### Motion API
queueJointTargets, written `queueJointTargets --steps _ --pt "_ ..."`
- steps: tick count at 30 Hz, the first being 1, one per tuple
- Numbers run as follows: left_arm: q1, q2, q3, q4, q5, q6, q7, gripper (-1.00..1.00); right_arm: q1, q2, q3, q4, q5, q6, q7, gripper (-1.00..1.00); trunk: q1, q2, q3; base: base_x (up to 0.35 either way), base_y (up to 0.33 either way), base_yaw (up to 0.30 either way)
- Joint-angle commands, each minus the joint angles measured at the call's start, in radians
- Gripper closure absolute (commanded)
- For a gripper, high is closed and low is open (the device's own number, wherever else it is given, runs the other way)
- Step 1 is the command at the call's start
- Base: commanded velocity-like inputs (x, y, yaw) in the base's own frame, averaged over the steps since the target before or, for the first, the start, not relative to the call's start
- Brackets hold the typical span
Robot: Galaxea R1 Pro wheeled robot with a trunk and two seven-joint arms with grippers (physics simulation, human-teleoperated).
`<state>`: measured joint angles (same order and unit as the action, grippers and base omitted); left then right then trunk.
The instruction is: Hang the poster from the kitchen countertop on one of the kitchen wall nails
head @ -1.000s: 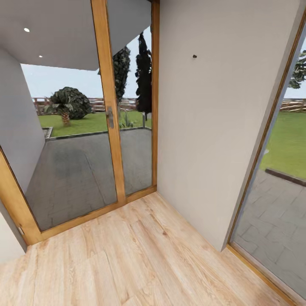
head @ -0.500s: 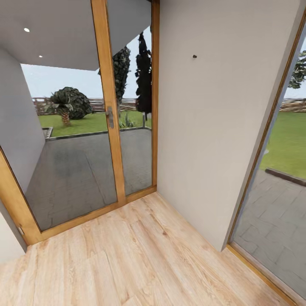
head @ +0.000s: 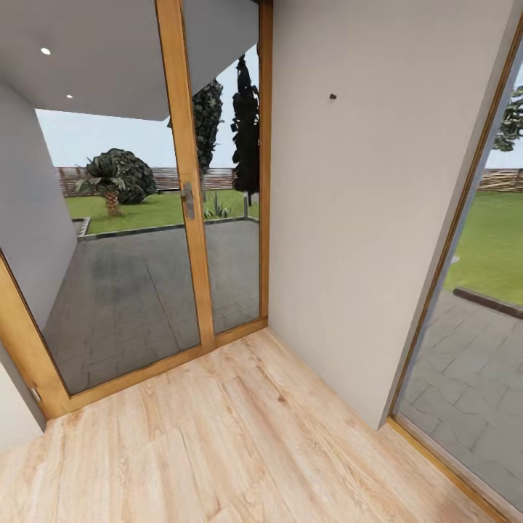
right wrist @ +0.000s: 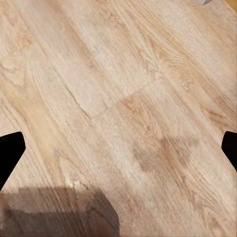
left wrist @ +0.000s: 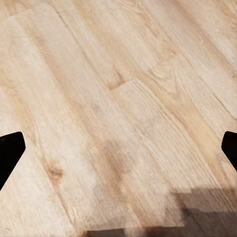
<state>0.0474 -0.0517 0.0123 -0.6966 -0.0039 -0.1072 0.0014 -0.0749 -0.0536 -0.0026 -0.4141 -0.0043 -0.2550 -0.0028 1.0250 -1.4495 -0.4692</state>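
Still, wall nail (head: pixel 333 96) sits unchanged.

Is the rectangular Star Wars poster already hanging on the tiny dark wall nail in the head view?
No, the tiny dark wall nail juts bare from the plain off-white wall, with nothing hanging on it.

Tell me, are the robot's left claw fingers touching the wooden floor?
Apart. In the left wrist view the two dark fingertips sit spread at the picture's edges, empty, with the floor lying well beyond them.
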Motion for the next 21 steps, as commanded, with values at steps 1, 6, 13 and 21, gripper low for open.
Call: queueJointTargets --steps 1,6,13,21 --pt "0.000 0.000 0.001 -0.001 0.000 -0.002 0.000 -1.00 0.000 0.000 0.000 0.001 0.000 -0.003 0.000 -1.00 0.000 0.000 -0.001 0.000 0.000 0.000" --pt "0.000 0.000 0.001 -0.001 0.000 -0.002 0.000 -1.00 0.000 0.000 -0.001 0.001 -0.001 -0.003 0.000 -1.00 0.000 0.000 -0.001 0.000 0.000 0.000" --pt "0.000 0.000 0.001 0.000 0.000 -0.002 0.000 -1.00 0.000 -0.001 -0.002 0.001 -0.001 -0.003 0.000 -1.00 0.000 0.000 -0.001 0.000 0.000 0.000" --pt "0.000 0.000 0.001 0.000 -0.001 -0.002 0.000 -1.00 0.000 -0.002 -0.001 0.001 -0.001 -0.003 0.000 -1.00 0.000 0.000 -0.001 0.000 0.000 0.000"
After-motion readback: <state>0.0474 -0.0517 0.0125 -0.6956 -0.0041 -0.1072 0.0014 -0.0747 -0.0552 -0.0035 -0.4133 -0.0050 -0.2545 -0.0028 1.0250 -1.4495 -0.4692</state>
